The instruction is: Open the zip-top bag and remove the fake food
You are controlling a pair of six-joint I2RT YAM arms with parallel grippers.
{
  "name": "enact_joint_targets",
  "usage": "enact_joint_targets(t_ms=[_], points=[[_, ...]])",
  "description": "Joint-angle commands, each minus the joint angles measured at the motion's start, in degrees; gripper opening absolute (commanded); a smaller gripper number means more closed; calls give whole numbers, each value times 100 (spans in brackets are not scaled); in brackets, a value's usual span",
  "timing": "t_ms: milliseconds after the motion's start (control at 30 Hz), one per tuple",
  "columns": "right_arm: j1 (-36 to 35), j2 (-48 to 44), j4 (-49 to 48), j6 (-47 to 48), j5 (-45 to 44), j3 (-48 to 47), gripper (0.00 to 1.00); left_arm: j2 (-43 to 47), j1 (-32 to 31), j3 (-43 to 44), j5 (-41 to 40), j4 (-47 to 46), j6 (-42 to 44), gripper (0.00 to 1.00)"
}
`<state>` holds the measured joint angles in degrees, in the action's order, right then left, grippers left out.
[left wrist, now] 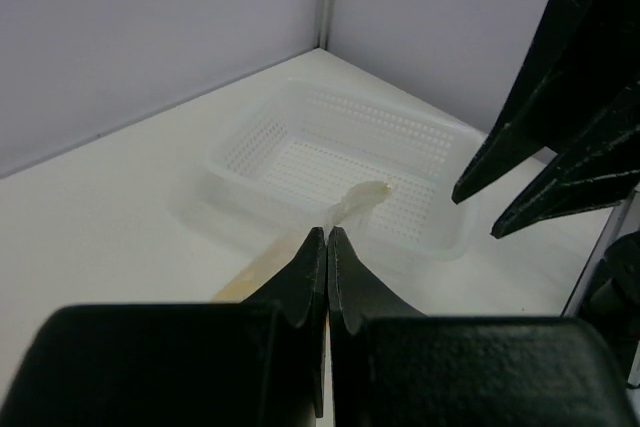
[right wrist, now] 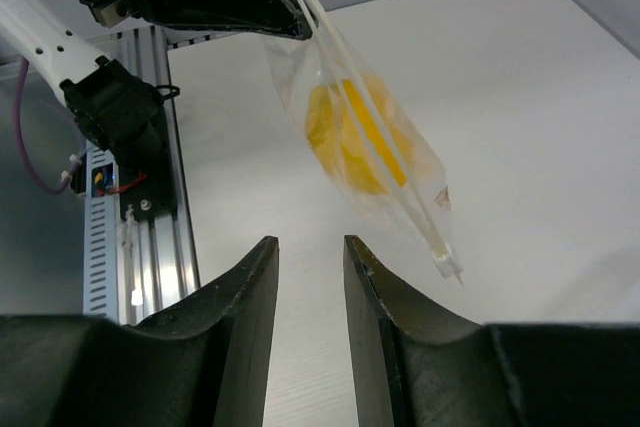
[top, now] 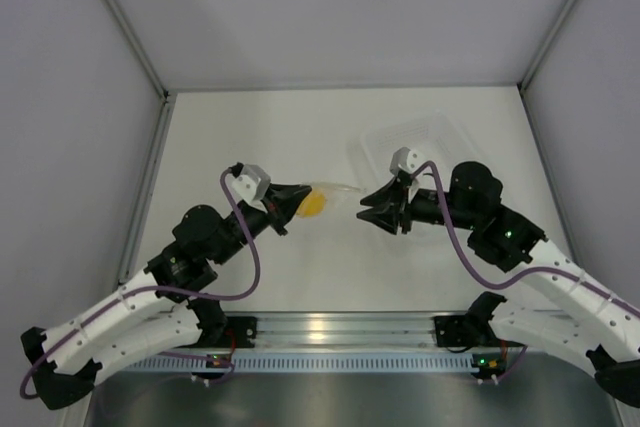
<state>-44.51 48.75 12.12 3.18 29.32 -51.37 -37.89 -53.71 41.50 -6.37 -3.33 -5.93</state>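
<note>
Bright, even overhead light, soft shadows; near gripper fingers blur in both wrist views.

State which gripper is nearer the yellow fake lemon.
Left. The left gripper is shut on the zip-top bag just beside the lemon; the right gripper is open, short of the bag.

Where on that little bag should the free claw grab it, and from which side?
Probably the flat zip strip at the free end of the bag, past the bulge of the lemon. The left gripper is shut on the opposite end, so the open right gripper would best come from its own side, straddling the thin edge.
</note>
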Motion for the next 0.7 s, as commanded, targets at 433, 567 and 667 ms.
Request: enact_joint_targets(t_ms=[433,567,667], points=[[-75,169,-271,-133,239,-514,35,-122,28,-19,1744,-396,418,0],[-84,284,-403,-142,338,-435,35,-105,28,-19,1946,-387,409,0],[-84,310,-482,-98,118,-382,34,-70,19,-36,2017,-396,453,0]])
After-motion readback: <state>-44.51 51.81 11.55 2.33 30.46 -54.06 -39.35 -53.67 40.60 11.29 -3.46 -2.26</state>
